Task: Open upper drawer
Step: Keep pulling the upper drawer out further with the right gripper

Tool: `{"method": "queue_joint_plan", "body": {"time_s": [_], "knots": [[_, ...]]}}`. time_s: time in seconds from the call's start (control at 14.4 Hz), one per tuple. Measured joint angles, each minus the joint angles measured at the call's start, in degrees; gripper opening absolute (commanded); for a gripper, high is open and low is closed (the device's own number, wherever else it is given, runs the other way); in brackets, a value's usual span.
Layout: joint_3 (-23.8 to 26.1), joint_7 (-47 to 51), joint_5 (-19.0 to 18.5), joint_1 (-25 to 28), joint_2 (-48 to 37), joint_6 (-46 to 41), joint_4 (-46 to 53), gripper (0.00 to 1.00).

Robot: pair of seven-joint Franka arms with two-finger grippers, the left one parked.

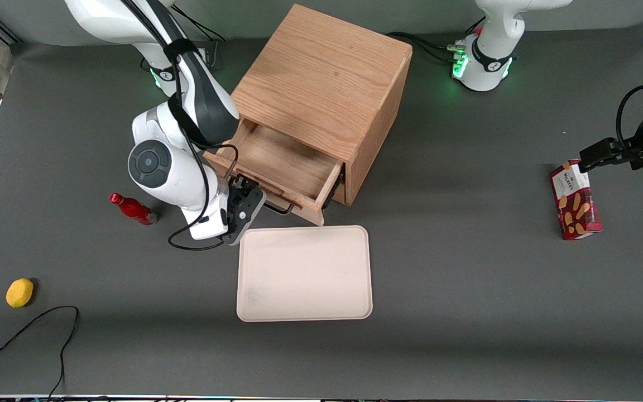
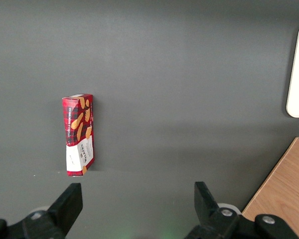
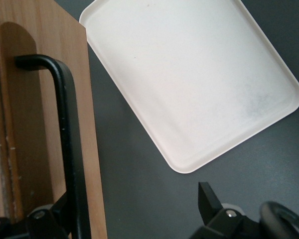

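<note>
Front view shows your black two-finger gripper [image 1: 243,196] spread wide about the pulled-out oak upper drawer's [image 1: 277,167] thin black bar handle [image 3: 67,139].

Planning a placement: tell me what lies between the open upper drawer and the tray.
Front view: only bare table between upper drawer and tray; the gripper sits at the drawer's handle.

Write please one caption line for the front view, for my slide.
Right arm's gripper at the thin black bar handle of the pulled-out upper oak drawer, above a beige rectangular tray.

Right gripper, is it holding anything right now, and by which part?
Nothing is clamped: the open gripper straddles the black handle of the upper drawer.
</note>
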Motion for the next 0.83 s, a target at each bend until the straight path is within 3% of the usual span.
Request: {"method": "queue_joint_plan", "body": {"time_s": [0.83], "knots": [[0.0, -0.1, 0.0, -2.1, 3.9, 0.0, 5.7, 1.00]]}}
